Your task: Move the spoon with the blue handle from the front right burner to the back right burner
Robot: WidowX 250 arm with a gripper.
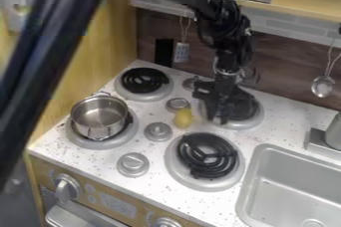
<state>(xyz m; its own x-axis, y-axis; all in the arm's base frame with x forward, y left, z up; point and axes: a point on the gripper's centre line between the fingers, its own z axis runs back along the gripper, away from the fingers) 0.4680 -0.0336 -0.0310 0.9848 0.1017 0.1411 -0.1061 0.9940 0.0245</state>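
Camera view: black two-finger gripper [218, 117] hangs over a black coil burner [248, 107]; released or clenched, cannot tell. Small yellow rounded object [183, 118] sits near it on the speckled white stovetop [163, 171], apparently ungrasped. Silver metal pot [100, 114] rests on another burner. Progress: both are set down; what is left, cannot judge.

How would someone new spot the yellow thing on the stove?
On the white stovetop, look between the four burners, just left of the gripper in the picture. The yellow thing sits there by a small grey knob. Its colour sets it apart from the grey knobs around it.
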